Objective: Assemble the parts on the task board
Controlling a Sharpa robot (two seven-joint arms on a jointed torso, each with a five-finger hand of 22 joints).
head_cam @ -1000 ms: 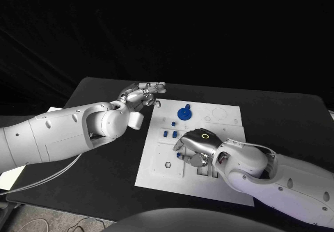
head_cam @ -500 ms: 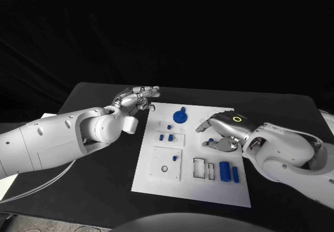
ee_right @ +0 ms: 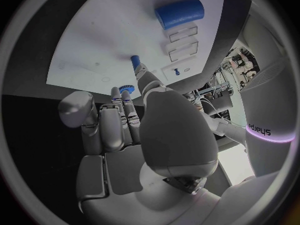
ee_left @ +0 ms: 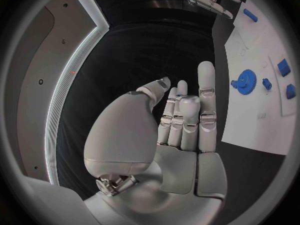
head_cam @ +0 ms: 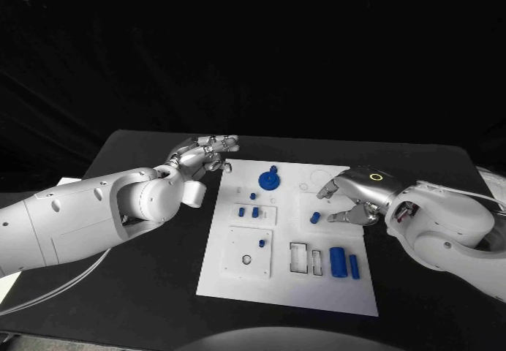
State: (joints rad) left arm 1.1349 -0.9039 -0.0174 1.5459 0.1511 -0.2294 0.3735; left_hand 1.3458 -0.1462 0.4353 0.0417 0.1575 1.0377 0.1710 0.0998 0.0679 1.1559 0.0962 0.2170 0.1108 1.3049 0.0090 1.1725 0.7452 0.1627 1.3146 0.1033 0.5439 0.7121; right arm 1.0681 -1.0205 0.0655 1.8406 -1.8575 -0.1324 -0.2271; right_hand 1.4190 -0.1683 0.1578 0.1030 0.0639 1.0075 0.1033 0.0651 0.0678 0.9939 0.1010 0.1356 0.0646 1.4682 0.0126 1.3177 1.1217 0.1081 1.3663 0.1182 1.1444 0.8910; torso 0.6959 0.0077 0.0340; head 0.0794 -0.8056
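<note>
Near edge of board: the flat white rectangular task board (head_cam: 238, 281) lies in the middle of the black table (head_cam: 137, 292).
Near-right parts: a thick blue cylinder (head_cam: 338, 262) lies on the board beside a thinner blue rod (head_cam: 357, 266), both just right of two small clear rectangular boxes.
Near-left plate: a square raised plate (head_cam: 251, 252) carries a small dark ring (head_cam: 246, 259).
Right hand: the silver right hand (head_cam: 353, 196) hovers over the board's right edge, fingers loosely curled and apart, nothing in them; a small blue peg (head_cam: 315, 216) lies on the board just beside its fingertips (head_cam: 338, 217).
Mid-left parts: two small blue blocks (head_cam: 248, 212) sit on a thin raised plate.
Far part: a round blue toothed gear (head_cam: 271, 178) sits near the board's far edge.
Left hand: the silver left hand (head_cam: 202, 155) hangs off the board's far-left corner, fingers straight, close together, holding nothing.
</note>
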